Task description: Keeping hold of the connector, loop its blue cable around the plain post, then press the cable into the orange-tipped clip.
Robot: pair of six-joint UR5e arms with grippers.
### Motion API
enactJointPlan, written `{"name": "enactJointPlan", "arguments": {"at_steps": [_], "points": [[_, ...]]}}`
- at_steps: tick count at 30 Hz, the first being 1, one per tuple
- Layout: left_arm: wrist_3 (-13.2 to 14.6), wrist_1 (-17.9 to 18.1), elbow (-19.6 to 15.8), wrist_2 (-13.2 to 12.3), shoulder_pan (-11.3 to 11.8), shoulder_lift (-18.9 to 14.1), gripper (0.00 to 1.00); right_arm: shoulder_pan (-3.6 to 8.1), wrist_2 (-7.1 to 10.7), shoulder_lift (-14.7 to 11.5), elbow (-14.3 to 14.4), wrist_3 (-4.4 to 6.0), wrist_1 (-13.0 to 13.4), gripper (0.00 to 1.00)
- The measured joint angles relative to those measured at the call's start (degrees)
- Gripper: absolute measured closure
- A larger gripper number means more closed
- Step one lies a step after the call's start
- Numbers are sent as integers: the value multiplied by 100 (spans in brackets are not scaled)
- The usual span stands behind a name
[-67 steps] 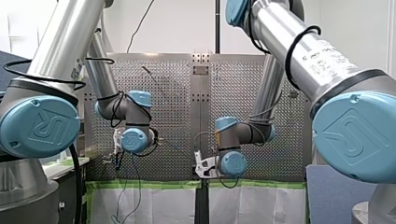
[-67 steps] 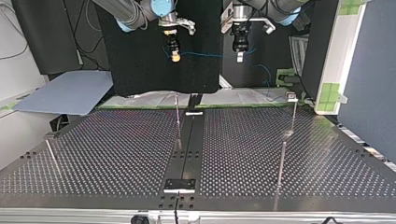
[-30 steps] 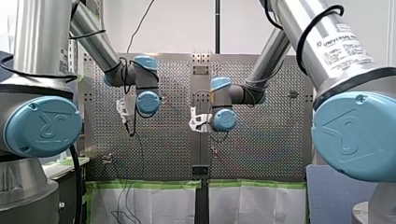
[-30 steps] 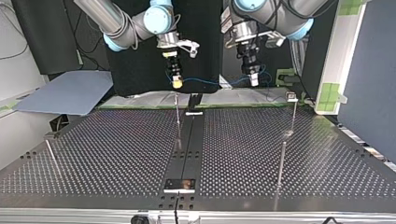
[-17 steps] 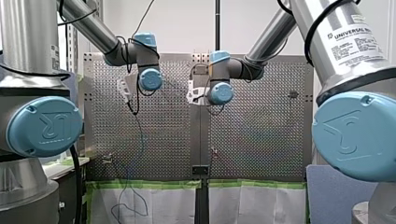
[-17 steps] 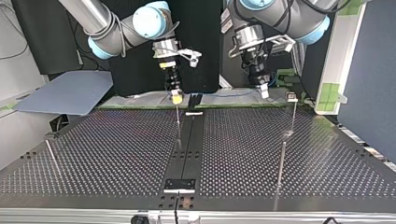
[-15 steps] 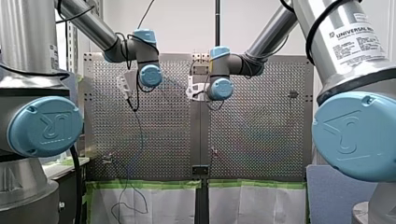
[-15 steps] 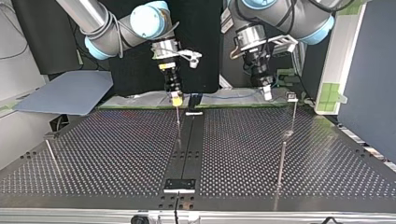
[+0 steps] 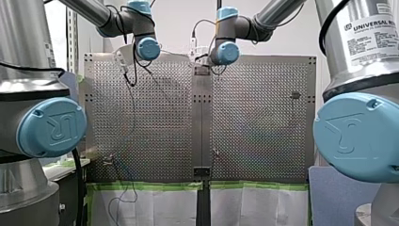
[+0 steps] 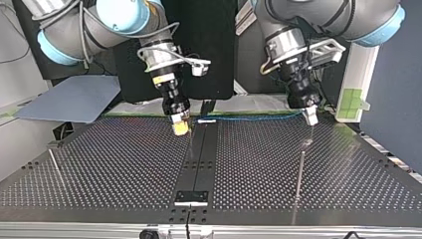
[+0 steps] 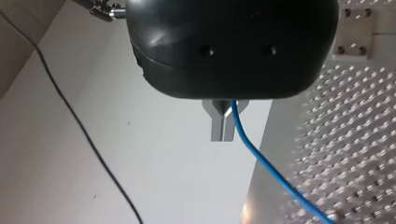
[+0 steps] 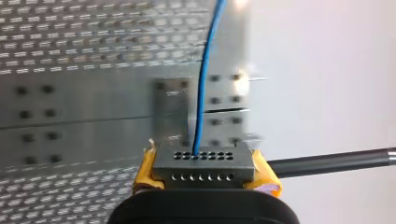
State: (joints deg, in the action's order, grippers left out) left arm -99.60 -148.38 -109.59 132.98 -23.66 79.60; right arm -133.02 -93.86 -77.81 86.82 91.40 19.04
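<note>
Left wrist view: my left gripper's housing covers everything but the fingertips, and the cable runs off the edge. Right wrist view: the connector hides most of my right gripper's pads. The peg mid front view is too tiny to read.

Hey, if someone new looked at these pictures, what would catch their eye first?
Likely the blue cable, stretched level near the far edge of the perforated table in the top view, between my right gripper and my left gripper. In the right wrist view, the grey connector sits clamped between yellow pads, with the cable leaving its holes.
</note>
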Motion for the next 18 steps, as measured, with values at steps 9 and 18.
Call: {"name": "enactJointPlan", "arguments": {"at_steps": [9, 18], "points": [[-144, -518, 516, -434, 482, 55, 100, 39, 304, 139, -496, -80, -495, 100], [-325, -1059, 1058, -975, 1023, 476, 100, 54, 599, 564, -986, -102, -920, 100]]}}
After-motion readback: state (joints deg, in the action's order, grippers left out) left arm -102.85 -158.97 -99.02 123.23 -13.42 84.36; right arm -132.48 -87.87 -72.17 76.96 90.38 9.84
